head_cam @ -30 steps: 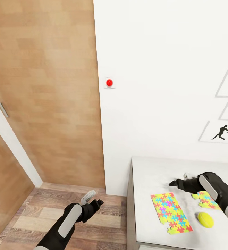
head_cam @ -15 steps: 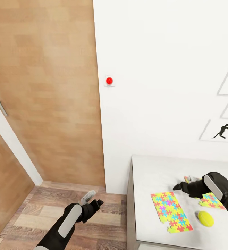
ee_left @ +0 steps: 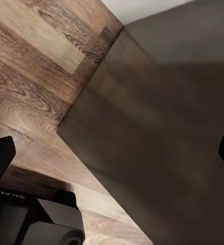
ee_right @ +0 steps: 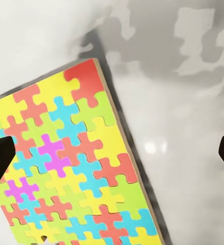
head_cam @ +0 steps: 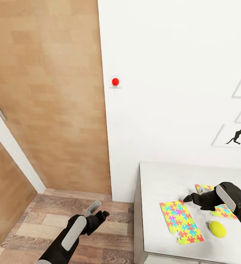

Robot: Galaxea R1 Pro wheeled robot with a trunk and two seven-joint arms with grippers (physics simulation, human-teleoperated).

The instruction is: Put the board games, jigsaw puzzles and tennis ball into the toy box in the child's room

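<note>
Right gripper (head_cam: 189, 198) is in about the same place as a second ago, still hovering over the smaller jigsaw puzzle (head_cam: 223, 210) at the table's (head_cam: 160, 179) near end; the head camera is also tilting slightly, so the wall button (head_cam: 115, 81) is sitting higher. In the right wrist view the fingertips (ee_right: 0, 161) are sitting at both edges, spread wide and gripping nothing, above a puzzle (ee_right: 76, 173) lying flat. Left gripper (head_cam: 100, 212) is hanging over the wood floor (head_cam: 36, 227) beside the table, fingers apart and empty. Bigger puzzle (head_cam: 181, 222) and tennis ball (head_cam: 217, 229) are both lying on the tabletop, close together but not touching. No toy box or board games are visible, so judging from this nothing seen here is packed yet; both puzzles and the ball are still waiting.
</note>
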